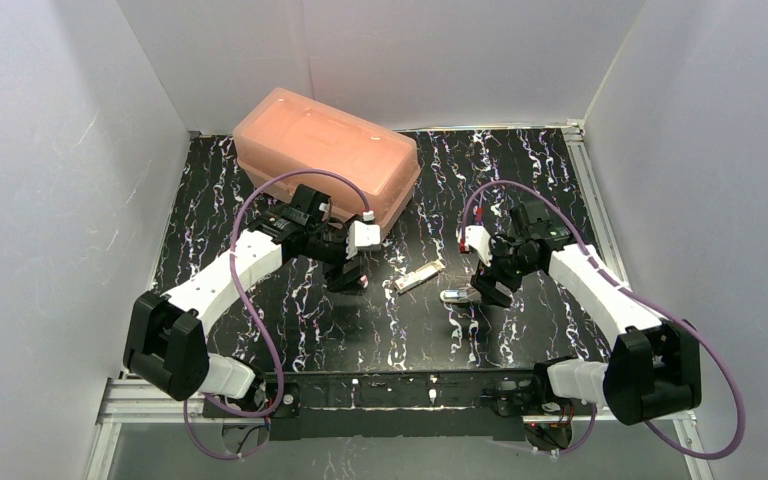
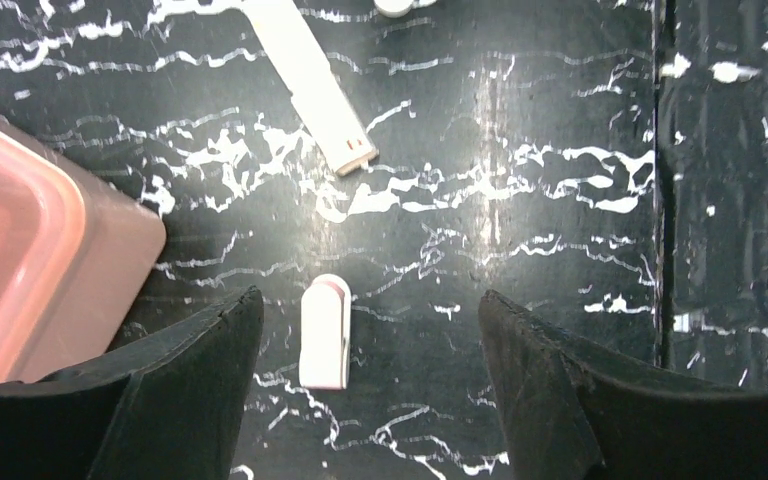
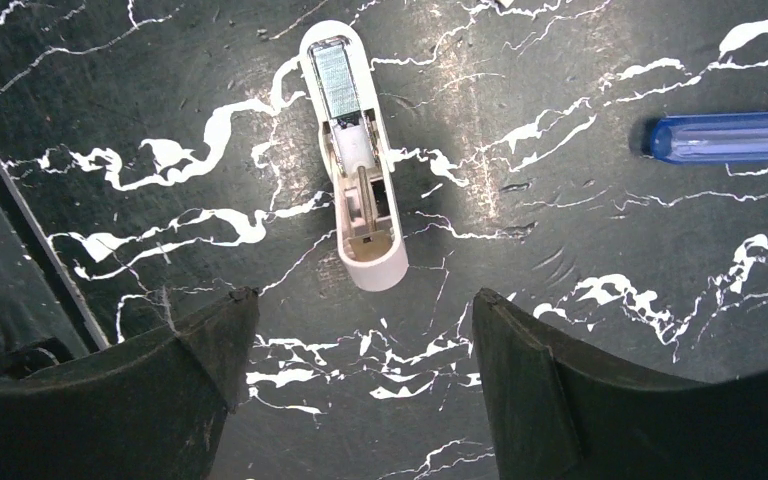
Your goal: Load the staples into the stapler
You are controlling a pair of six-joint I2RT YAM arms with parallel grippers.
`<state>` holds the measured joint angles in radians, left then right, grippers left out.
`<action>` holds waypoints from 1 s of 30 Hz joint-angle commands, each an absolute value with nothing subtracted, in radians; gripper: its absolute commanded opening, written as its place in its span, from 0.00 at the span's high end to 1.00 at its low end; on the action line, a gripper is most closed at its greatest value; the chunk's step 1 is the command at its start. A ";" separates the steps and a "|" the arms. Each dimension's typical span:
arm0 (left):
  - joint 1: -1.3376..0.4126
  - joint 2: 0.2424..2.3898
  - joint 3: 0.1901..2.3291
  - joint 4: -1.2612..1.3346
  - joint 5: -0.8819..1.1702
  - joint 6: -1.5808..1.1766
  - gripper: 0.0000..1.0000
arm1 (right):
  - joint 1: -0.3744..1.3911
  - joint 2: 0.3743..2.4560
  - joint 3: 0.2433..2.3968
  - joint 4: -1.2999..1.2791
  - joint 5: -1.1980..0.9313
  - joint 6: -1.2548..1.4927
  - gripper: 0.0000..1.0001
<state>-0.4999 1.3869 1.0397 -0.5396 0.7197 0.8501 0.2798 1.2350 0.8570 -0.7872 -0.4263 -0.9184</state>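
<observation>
Left gripper (image 2: 367,300) stands open over a small white part (image 2: 325,333). Right gripper (image 3: 362,295) stands open over the stapler (image 3: 353,150), central on the bench (image 1: 360,335).

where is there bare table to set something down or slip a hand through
Free: the back right of the table, between the pink container and the right rail; also the near middle, between the two arm bases. Crowded: the centre, where the stapler parts lie between the left gripper and right gripper.
</observation>
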 commanded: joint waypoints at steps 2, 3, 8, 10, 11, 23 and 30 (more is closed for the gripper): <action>-0.532 1.419 1.012 -0.366 0.853 0.709 0.27 | 0.277 1.293 0.902 -0.792 -0.439 -1.032 0.18; -0.546 1.427 1.004 -0.320 0.848 0.662 0.27 | 0.277 1.302 0.900 -0.786 -0.445 -1.031 0.20; -0.607 1.479 0.933 -0.041 0.803 0.310 0.28 | 0.277 1.321 0.881 -0.752 -0.482 -1.019 0.28; -0.626 1.523 0.919 0.046 0.795 0.145 0.29 | 0.278 1.323 0.874 -0.741 -0.489 -1.015 0.30; -0.639 1.541 0.921 0.063 0.794 0.109 0.29 | 0.278 1.323 0.871 -0.736 -0.490 -1.013 0.31; -0.747 1.760 0.974 0.232 0.817 -0.236 0.36 | 0.278 1.342 0.858 -0.719 -0.496 -1.002 0.47; -0.792 1.838 1.030 0.293 0.803 -0.320 0.43 | 0.279 1.339 0.863 -0.728 -0.506 -1.002 0.56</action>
